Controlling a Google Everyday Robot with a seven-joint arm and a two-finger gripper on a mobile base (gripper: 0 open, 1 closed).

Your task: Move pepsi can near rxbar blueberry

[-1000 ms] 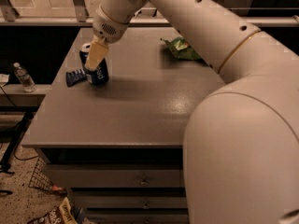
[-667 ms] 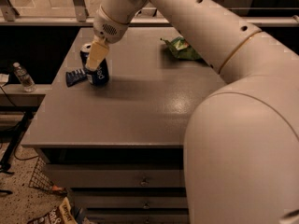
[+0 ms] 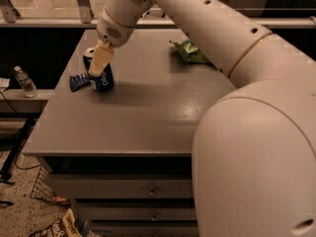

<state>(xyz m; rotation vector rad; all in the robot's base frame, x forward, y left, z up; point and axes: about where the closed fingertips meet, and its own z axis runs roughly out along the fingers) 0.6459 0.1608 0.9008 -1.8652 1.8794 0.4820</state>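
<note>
We see no movement since a second ago except the pincer opening: the gripper (image 3: 100, 63), the pepsi can (image 3: 104, 81) and the rxbar blueberry (image 3: 77, 81) all sit where they were.

Nearest to us, the robot's broad cream arm (image 3: 256, 147) fills the lower right of the view and covers the table's near right corner. Below the table's near edge we see drawer fronts (image 3: 123, 186) with small handles. To their left are a wire basket (image 3: 42, 189) and some printed packaging on the floor.

The grey table (image 3: 148, 122) stretches away from us, its middle bare. Farther back, close to the left edge and about halfway along it, the dark blue pepsi can rests on the tabletop, leaning slightly. The gripper comes down on it from above. One pale finger lies across the can's front and the pincer is opening around the can. Only the can's silver top and lower body show around that finger. The rxbar blueberry lies flat just beside the can on its left, right at the table's left edge.

Beyond the left edge, a water bottle (image 3: 24, 81) stands on a low ledge. Toward the far right corner a green snack bag (image 3: 190, 53) lies crumpled, partly behind the arm.
</note>
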